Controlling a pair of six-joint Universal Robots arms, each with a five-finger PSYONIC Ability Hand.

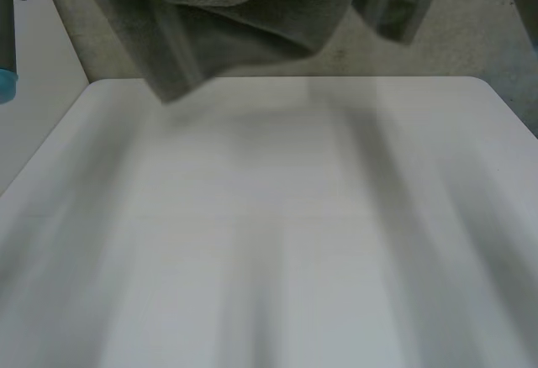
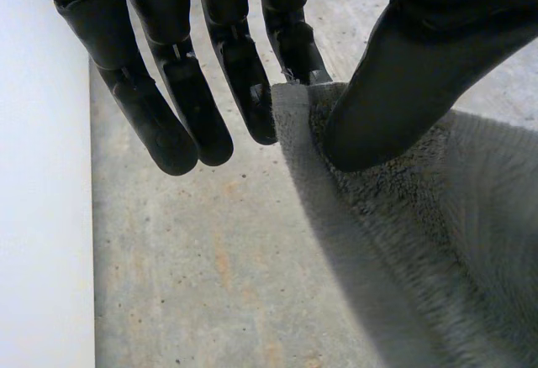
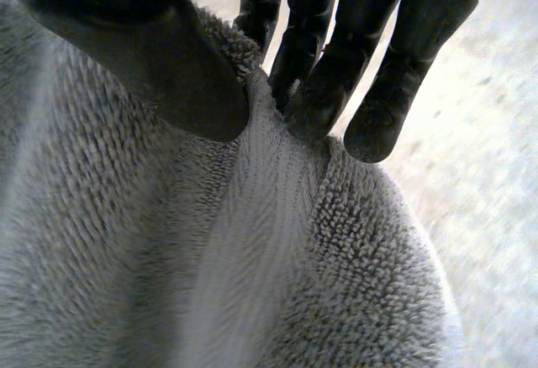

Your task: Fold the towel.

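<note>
Over table (image 1: 277, 233) far side, towel (image 1: 244, 15) in thumb-to-fingers (image 3: 315, 91) pinch, left hand (image 2: 420, 65) & right hand (image 3: 151, 57).

Grey towel (image 1: 244, 15) hangs at the far side, its upper part cut off by the head view's edge, as is most of the left arm (image 1: 7, 40). In the left wrist view, the towel's corner hides a fingertip of the left hand (image 2: 395, 82) pinching it.

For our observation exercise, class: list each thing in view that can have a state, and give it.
towel: held up, hanging bunched by the table's far edge
left hand: shut on the towel, thumb and finger pinching a corner
right hand: shut on the towel, thumb and fingers pinching its edge
</note>
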